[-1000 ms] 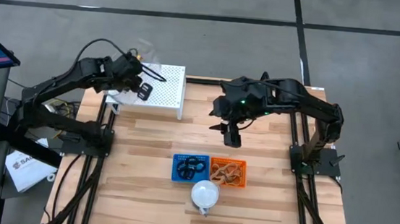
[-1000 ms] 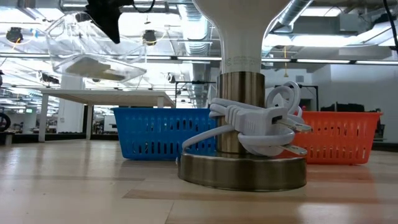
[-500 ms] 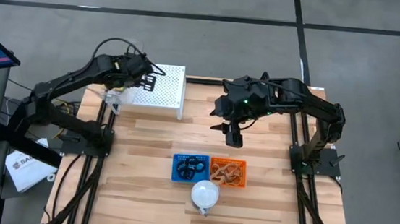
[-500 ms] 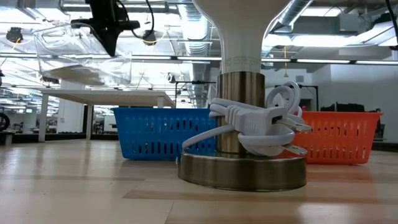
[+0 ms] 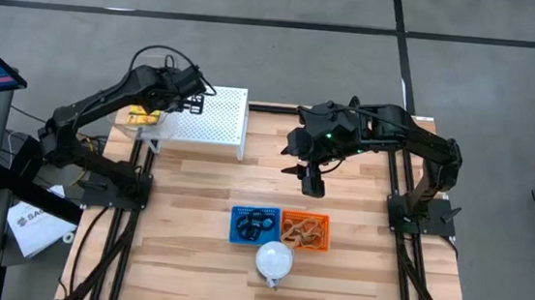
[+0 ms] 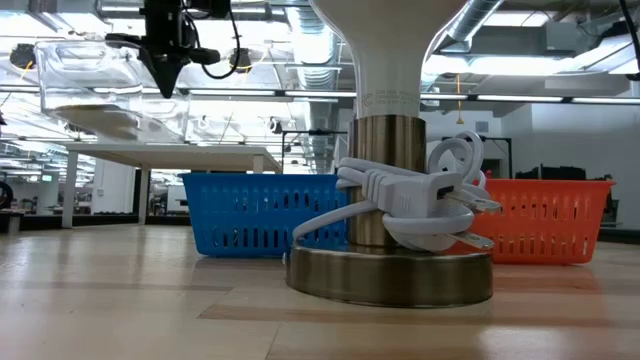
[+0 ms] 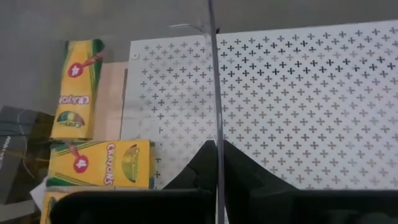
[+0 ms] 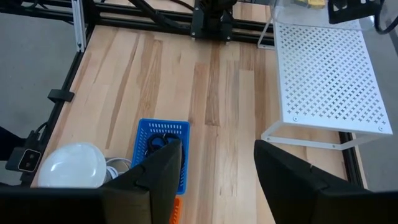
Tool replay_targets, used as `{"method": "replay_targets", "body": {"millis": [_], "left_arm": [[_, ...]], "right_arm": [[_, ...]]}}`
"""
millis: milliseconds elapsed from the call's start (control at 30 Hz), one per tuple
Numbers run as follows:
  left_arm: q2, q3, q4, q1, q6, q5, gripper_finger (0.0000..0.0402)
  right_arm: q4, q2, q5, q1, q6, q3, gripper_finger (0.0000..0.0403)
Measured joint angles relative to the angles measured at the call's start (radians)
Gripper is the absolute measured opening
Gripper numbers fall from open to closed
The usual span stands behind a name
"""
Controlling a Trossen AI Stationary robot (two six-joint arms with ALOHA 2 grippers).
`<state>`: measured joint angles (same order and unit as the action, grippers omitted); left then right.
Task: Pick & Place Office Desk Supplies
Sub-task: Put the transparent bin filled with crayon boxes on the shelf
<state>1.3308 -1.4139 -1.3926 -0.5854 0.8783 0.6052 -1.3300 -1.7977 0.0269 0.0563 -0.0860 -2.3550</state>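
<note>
- While the left gripper [image 5: 183,99] hangs at the far-left corner, clamped on the thin rim of a clear plastic bin [image 6: 95,85] held in the air, the step in hand looks like carrying that bin, perhaps off to the side of the white perforated shelf [image 5: 214,116].
- The next move likely calls for lowering the bin level and letting go without tipping it.
- The right gripper [image 5: 309,181] hovers over the table's middle, its jaws spread and empty.
- The blue basket [image 5: 254,226] holds small black rings [image 5: 252,224]; the orange basket [image 5: 304,231], touching it, holds tan rubber-band loops [image 5: 303,231].
- Yellow crayon boxes [image 7: 102,163] lie inside the bin.
- A white dome lamp [image 5: 274,260] stands just beside the baskets.
</note>
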Motion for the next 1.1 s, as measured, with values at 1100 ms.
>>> {"method": "replay_targets", "body": {"millis": [1100], "left_arm": [[0.139,-0.001,0.037,0.071,0.095,0.035,0.0000]], "right_arm": [[0.003,0.047,-0.003,-0.040,-0.022,0.000,0.0198]]}}
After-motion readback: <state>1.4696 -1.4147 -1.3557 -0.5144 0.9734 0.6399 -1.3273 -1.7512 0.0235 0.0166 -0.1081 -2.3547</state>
